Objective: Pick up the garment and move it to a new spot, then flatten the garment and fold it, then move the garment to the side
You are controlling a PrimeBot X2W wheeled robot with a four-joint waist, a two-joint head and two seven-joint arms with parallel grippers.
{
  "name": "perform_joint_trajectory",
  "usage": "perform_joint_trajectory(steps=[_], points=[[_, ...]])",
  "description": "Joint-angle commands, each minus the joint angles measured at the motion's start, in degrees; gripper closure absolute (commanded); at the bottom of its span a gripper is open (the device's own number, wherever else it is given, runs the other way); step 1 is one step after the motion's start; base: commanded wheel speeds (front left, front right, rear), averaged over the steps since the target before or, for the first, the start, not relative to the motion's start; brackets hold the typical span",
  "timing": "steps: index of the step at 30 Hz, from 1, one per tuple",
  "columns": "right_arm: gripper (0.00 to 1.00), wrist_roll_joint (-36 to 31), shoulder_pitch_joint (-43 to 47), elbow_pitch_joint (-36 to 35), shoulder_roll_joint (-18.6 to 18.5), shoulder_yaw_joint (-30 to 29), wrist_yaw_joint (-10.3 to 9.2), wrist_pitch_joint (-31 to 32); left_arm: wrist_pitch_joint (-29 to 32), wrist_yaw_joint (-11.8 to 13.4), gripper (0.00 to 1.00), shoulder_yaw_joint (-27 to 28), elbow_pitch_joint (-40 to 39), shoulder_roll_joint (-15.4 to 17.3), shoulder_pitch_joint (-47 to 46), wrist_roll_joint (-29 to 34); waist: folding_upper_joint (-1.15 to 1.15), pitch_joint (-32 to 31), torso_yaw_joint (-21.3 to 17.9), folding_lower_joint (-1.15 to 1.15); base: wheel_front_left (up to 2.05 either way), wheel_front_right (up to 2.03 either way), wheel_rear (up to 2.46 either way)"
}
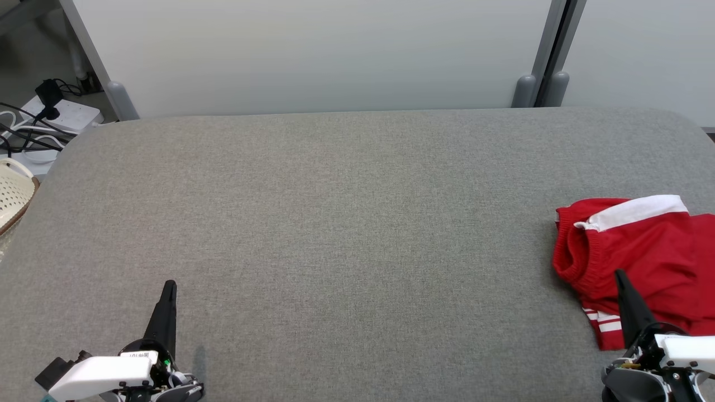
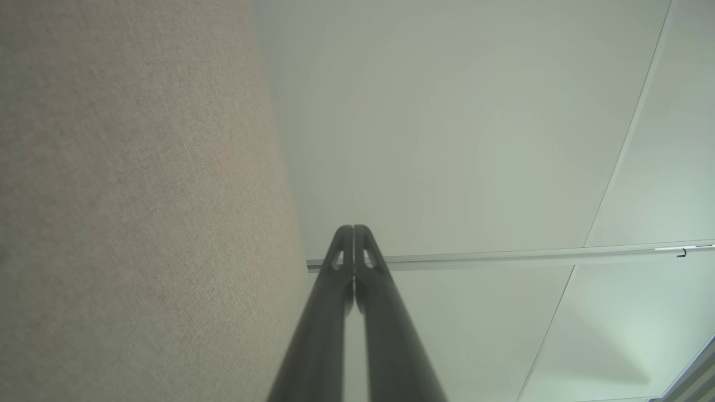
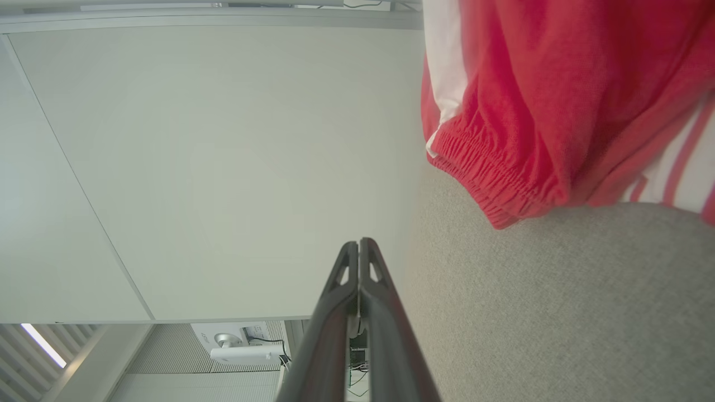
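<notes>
Left gripper: fingers together, empty, over the front left of the bench, well apart from the garment. Right gripper: fingers together, empty, the nearer arm. Garment: bunched at the bench's right edge, just ahead and right of the right fingertips.

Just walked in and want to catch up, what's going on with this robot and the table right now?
A two-armed robot faces a grey padded table. A red garment with white stripes lies crumpled near the table's right edge. The left gripper and the right gripper are both shut and hold nothing, low at the near edge. The right one sits close beside the garment, and its wrist view shows a gap between them. The garment has not yet been picked up.
</notes>
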Motion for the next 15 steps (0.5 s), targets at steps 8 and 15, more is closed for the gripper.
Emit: perform_joint_trajectory(steps=[8, 15], points=[[1.0, 0.66, -1.07, -1.87, -0.86, 1.05, 0.25, 0.44, 0.36, -0.45, 1.0, 1.85, -1.64, 1.01, -3.26, -0.29, 0.0, 0.0, 0.0, 0.0, 0.0, 0.0, 0.0], [1.0, 0.66, -1.07, -1.87, -0.86, 1.05, 0.25, 0.44, 0.36, -0.45, 1.0, 1.85, -1.64, 1.01, -3.26, -0.3, 0.0, 0.0, 0.0, 0.0, 0.0, 0.0, 0.0]])
